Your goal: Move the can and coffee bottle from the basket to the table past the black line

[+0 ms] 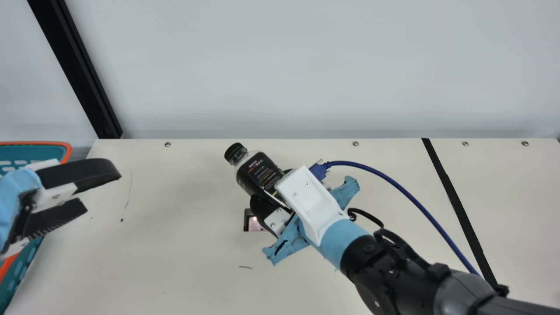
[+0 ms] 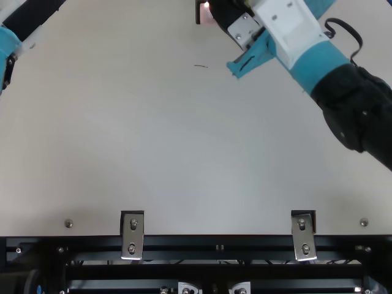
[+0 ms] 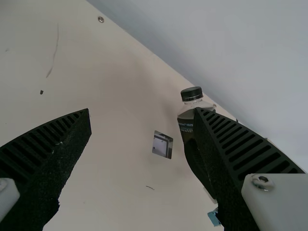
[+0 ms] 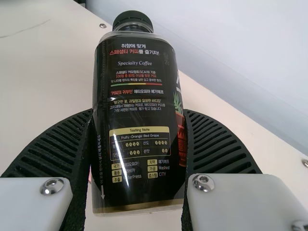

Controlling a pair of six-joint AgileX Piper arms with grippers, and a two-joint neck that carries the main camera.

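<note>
In the main view my right gripper is shut on the dark coffee bottle, mid-table and left of the black line. The bottle leans, black cap toward the back left; whether its base touches the table I cannot tell. The right wrist view has the labelled bottle between both fingers of my right gripper. My left gripper is open and empty beside the teal basket with its orange rim. In the left wrist view the bottle stands beyond one finger of my left gripper.
A small flat square lies on the table just under the right gripper. A blue cable arcs from that gripper over the table. A pale wall closes off the back, and a black post rises behind the basket.
</note>
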